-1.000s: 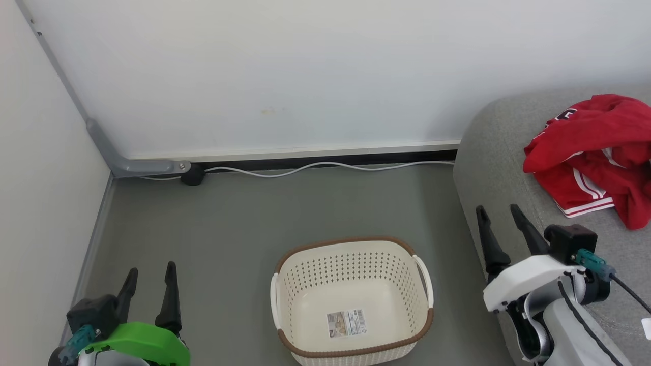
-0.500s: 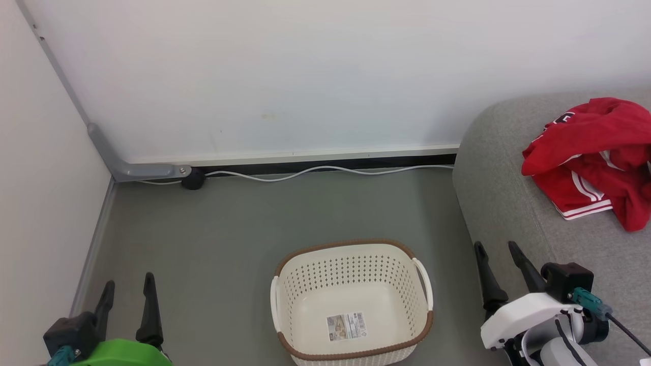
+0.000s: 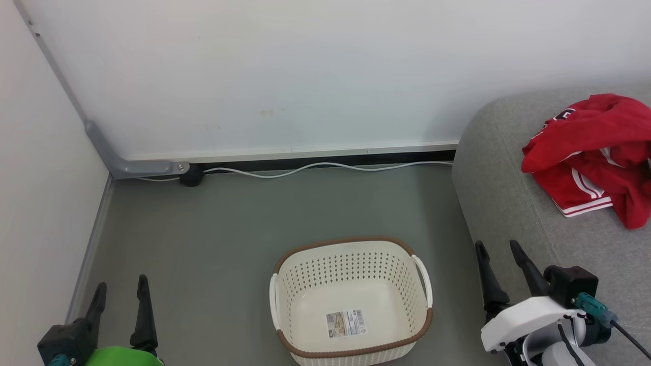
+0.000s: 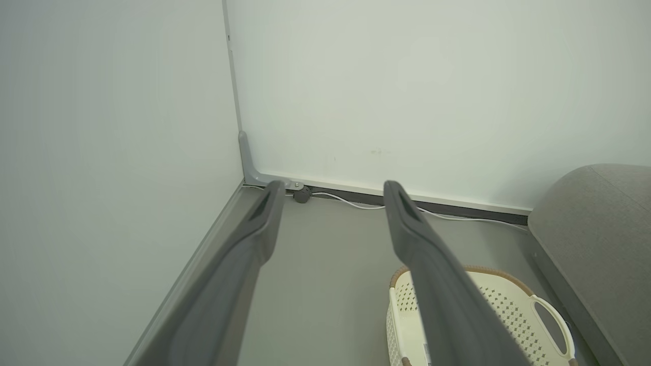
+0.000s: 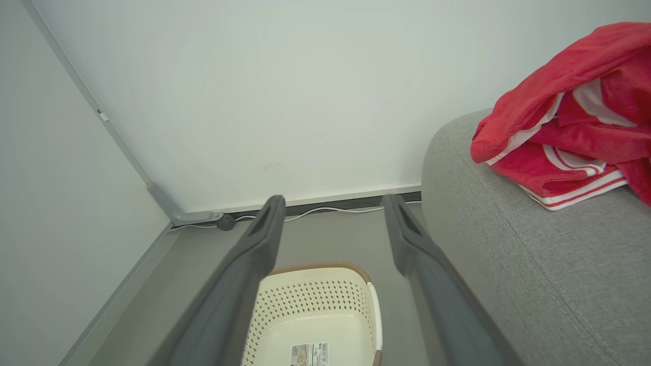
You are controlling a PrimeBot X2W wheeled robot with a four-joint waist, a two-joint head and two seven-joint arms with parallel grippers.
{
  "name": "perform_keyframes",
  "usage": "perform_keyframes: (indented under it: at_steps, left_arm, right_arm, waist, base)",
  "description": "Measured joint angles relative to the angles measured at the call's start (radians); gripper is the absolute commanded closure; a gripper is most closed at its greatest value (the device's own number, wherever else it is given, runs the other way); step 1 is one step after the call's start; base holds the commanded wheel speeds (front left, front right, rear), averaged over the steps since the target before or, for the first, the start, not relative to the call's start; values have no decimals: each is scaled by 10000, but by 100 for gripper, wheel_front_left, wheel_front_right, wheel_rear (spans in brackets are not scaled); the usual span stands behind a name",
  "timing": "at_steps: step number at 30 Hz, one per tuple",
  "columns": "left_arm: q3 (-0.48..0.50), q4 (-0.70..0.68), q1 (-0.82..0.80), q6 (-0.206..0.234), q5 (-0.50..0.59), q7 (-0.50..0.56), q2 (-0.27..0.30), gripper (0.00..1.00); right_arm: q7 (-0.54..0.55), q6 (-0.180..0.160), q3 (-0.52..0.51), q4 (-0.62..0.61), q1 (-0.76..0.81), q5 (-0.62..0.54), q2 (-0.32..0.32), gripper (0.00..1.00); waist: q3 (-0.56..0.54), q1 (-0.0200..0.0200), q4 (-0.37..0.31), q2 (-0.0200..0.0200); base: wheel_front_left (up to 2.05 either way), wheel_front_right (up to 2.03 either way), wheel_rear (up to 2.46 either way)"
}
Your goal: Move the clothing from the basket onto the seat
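Right pincer (image 3: 495, 245), fingers apart and empty in the head view, sits nearer than my left pincer (image 3: 122, 282), also apart, to the clothing (image 3: 595, 152), heaped far-right on the seat (image 3: 498, 168); the basket (image 3: 351, 264) is bare. Left wrist: basket (image 4: 508, 300) right, near. Right wrist: the clothing (image 5: 554, 127) runs left to right, striped hem (image 5: 580, 190) toward me

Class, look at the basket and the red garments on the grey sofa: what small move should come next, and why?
Probably just hold at rest: the cream-white perforated plastic basket holds only its sticker, the bright red sports garments lie on the light grey fabric sofa, and left gripper and right gripper show open, empty jaws.
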Motion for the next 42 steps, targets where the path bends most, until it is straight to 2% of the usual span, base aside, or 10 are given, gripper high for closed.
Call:
perform_keyframes:
  at_steps: [28, 29, 36, 42]
  left_arm:
    - [211, -253, 241, -2, 318, 0, -226, 0]
    - [215, -276, 243, -13, 320, 0, -236, 100]
    - [17, 351, 370, -13, 224, 33, -658, 100]
    - [107, 395, 373, -105, -199, 198, -686, 100]
  right_arm:
    - [316, -176, -46, -821, 359, -17, -92, 0]
    - [322, -176, -46, -846, 365, -17, -92, 100]
    - [324, -163, 35, -267, 806, 23, 113, 100]
    - [414, -61, -90, -265, 818, 552, 144, 100]
  waist:
    - [104, 0, 186, 0]
    - [104, 0, 188, 0]
    - [106, 0, 189, 1]
    - [150, 0, 169, 0]
  base:
    - [0, 0, 0]
    - [0, 0, 0]
    - [0, 0, 0]
    - [0, 0, 0]
